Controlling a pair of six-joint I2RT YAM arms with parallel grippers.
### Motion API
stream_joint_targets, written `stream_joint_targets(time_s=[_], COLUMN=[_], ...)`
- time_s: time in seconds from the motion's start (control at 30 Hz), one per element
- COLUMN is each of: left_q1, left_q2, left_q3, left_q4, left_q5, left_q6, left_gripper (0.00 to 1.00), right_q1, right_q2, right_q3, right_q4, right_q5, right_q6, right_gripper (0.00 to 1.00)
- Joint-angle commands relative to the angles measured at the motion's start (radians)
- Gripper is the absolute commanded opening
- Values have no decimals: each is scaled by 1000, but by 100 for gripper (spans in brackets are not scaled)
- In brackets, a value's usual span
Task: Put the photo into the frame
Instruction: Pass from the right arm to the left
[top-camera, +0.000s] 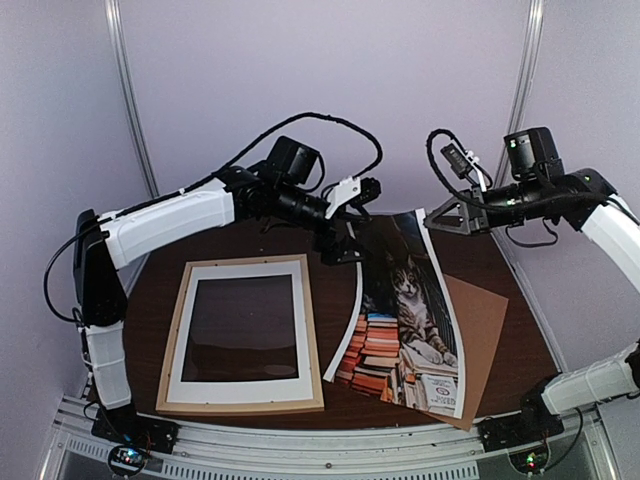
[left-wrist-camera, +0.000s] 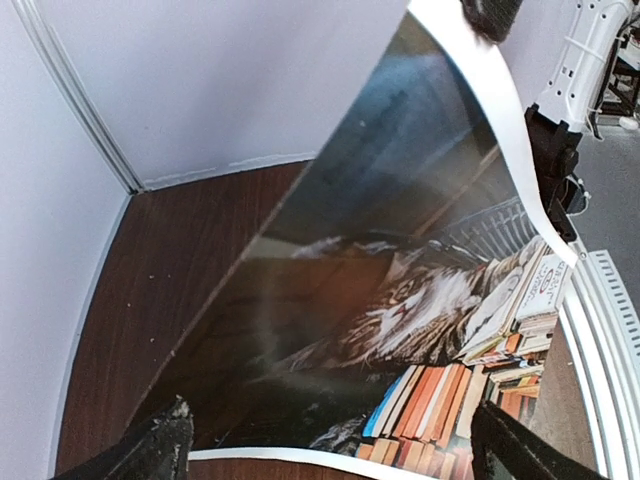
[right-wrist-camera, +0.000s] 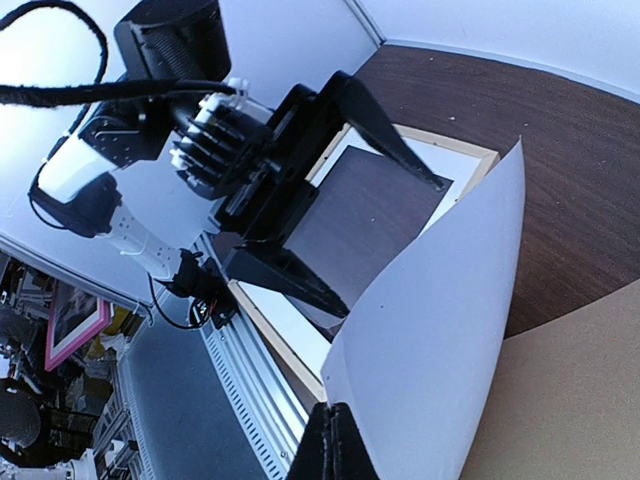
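Observation:
The photo, a grey tabby cat with red-orange books, hangs curved and raised, its lower edge down on the brown board. My right gripper is shut on its top corner; the right wrist view shows the fingers pinching the plain white back. My left gripper is open at the photo's upper left edge. In the left wrist view the print fills the space ahead of the spread fingers. The pale wood frame lies flat at the left, with a white mat inside.
The brown backing board lies under and to the right of the photo. The dark wood table is ringed by pale curtain walls. A metal rail runs along the near edge.

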Motion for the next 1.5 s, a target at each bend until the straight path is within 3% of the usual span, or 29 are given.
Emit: stream_joint_targets(time_s=[0.0,0.33,0.57,0.8,0.93,1.13,1.3,1.47], left_q1=[9,9,9,11,11,11,11,11], left_q2=[50,124,173,168,162,203,251,281], left_q3=[86,212,273,267,249,285,325,355], left_q4=[-36,-124,-125,-83,-32,-10,-14,-15], left_q5=[60,153,211,182,164,231,321,380], left_q6=[123,235,275,291,296,309,312,302], left_gripper=[97,94,85,85,91,93,84,59], right_q1=[30,54,57,57,57,57,57,57], right_q2=[-26,-18,-8,-11,2,9,15,19], right_q3=[-26,-32,-30,-45,-46,-44,-38,-33], right_q4=[27,-8,-19,-33,-34,-6,0,-9], right_q5=[-70,-79,-84,-71,-86,-126,-135,-128], right_q6=[-29,-62,-64,-73,-78,-69,-66,-74], right_gripper=[0,0,0,0,0,0,0,0])
